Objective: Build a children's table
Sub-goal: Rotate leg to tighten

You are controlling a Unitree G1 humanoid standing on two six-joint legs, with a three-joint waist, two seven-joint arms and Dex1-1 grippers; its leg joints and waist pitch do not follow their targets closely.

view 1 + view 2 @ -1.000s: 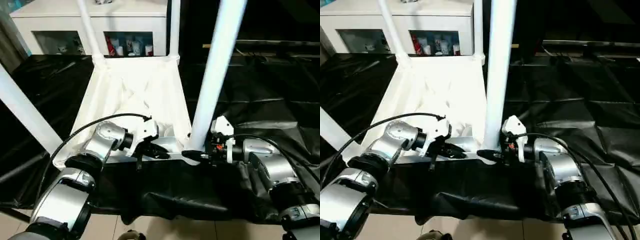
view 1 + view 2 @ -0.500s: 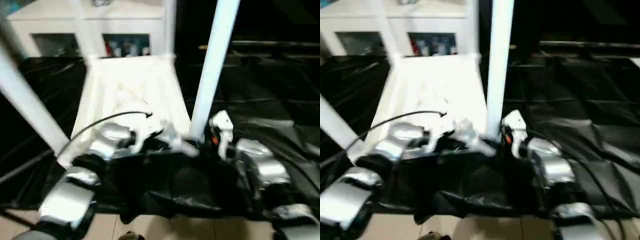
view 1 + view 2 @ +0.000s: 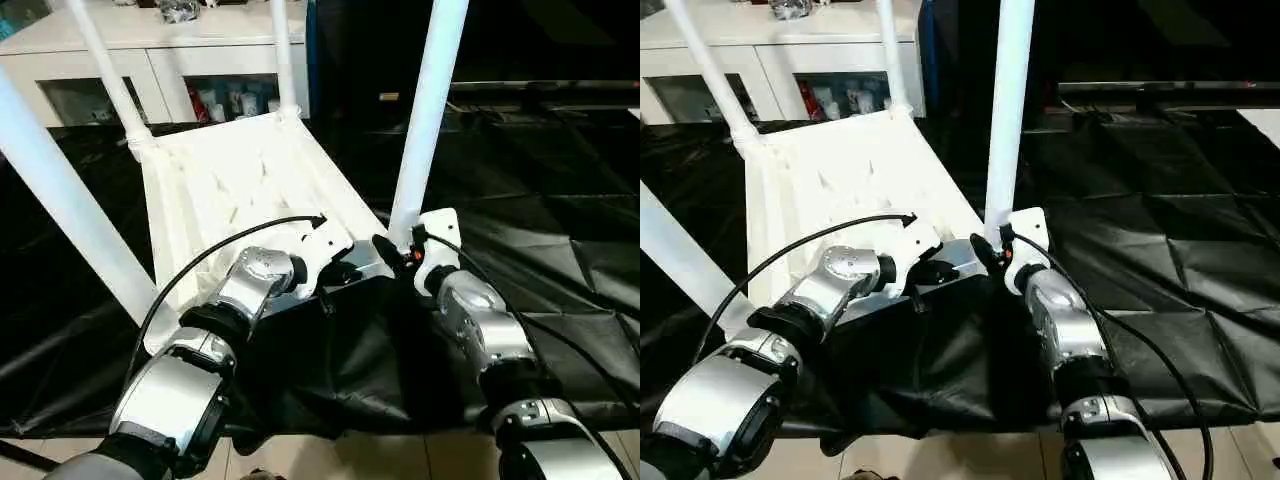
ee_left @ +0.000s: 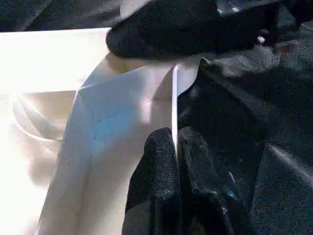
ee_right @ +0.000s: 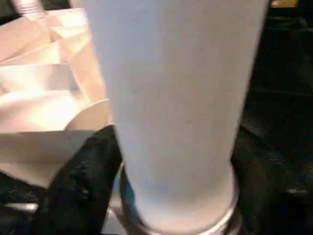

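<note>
one tabletop (image 3: 230, 185), four legs (image 3: 425, 110), two hands (image 3: 345, 272)

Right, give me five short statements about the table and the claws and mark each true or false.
1. The tabletop lies with its ribbed underside up. True.
2. All four legs stand in the corner sockets. True: the near right leg, the near left leg and the two far legs all rise from the corners.
3. The left claw is wide open above the tabletop. False: it is shut on the thin near rim of the tabletop.
4. The right claw sits at the foot of the near right leg, a finger on each side of it. True.
5. The work table is covered with a white sheet. False: the drape is black.
</note>
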